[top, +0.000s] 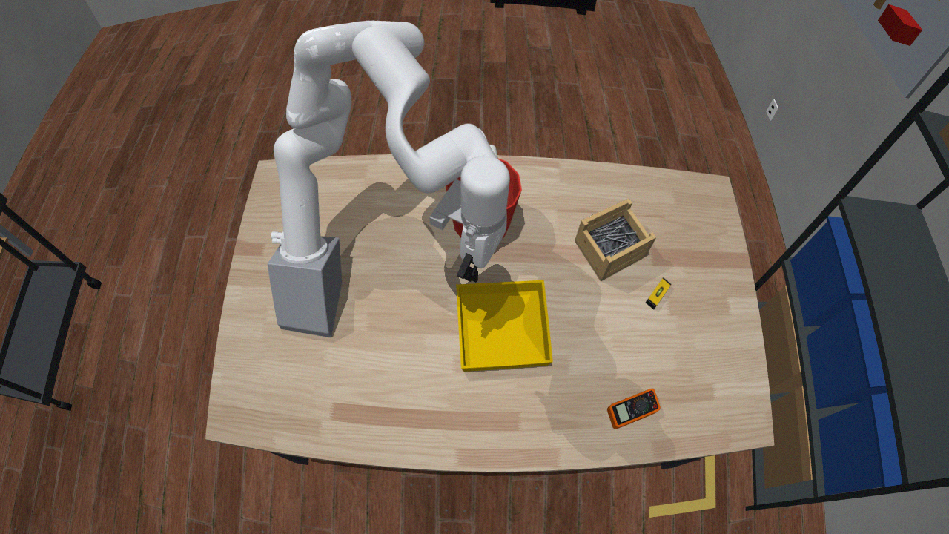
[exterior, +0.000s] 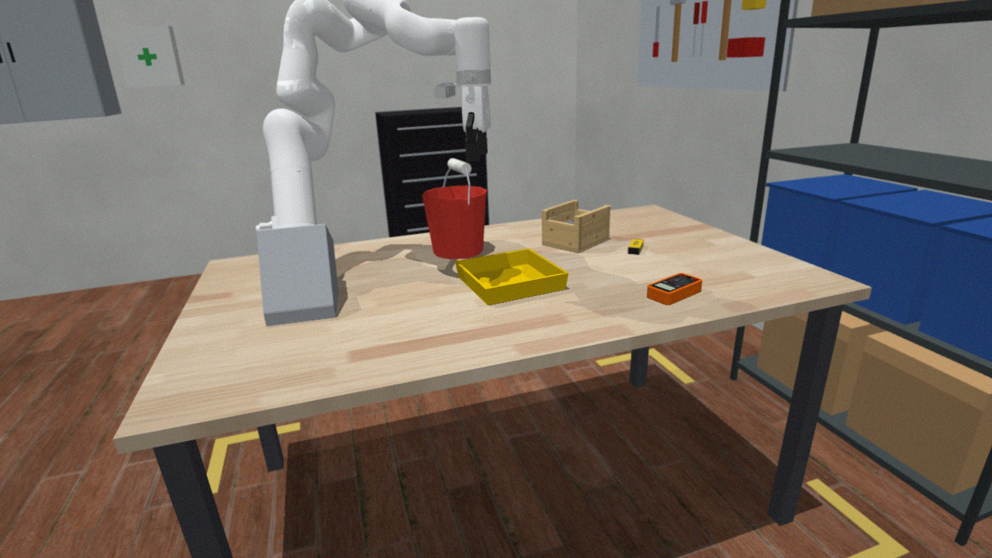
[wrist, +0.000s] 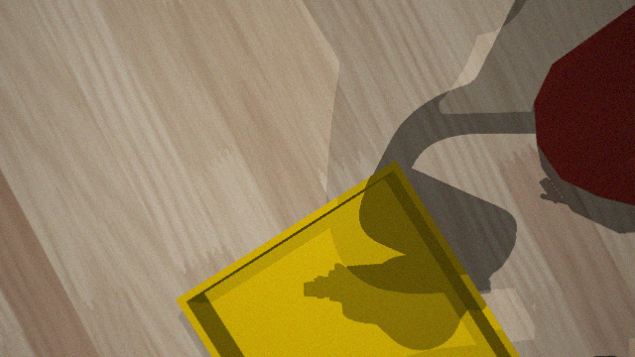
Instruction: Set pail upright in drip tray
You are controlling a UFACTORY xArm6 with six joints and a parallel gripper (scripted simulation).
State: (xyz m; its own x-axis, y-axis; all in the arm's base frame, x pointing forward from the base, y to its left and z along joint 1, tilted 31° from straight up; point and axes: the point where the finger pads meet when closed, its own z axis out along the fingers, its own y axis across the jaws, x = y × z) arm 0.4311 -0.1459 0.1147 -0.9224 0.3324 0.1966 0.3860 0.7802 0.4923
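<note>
A red pail [exterior: 455, 220] stands upright on the table just behind the yellow drip tray [exterior: 511, 274]. Its wire handle with a white grip [exterior: 459, 165] stands up. My gripper [exterior: 474, 146] is open and empty, high above the table, just above and slightly right of the handle grip, apart from it. In the overhead view the arm hides most of the pail [top: 509, 192], and the gripper [top: 468, 268] shows near the tray's [top: 505, 324] back left corner. The wrist view shows the tray's corner [wrist: 347, 278] and part of the pail [wrist: 590, 109]; the fingers are out of frame.
A wooden crate of nails [top: 614, 237] stands right of the pail. A small yellow level [top: 657, 292] and an orange multimeter [top: 632, 406] lie on the table's right side. The arm's grey base [top: 305, 285] stands at the left.
</note>
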